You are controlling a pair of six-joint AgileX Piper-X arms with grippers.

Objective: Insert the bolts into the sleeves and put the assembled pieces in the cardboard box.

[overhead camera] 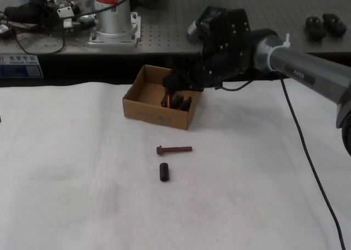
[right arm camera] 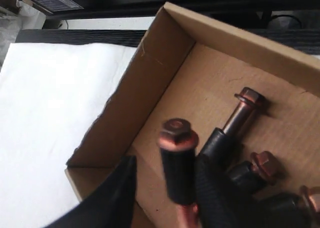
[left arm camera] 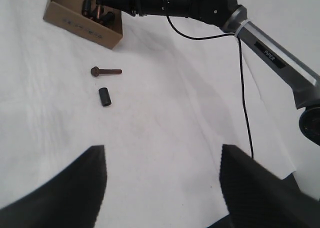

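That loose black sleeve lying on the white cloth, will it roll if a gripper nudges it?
Likely yes: the sleeve lies on its side and looks cylindrical, so a sideways nudge could roll it, though the soft white cloth should slow it. It seems small and probably light, and holds its shape, so likely stiff enough to pinch.

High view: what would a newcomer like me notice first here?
The big black arm stretched over the cardboard box, the right tool above sleeved bolts lying inside. In front of the box, on the white cloth, one loose bolt and one black sleeve lie apart.
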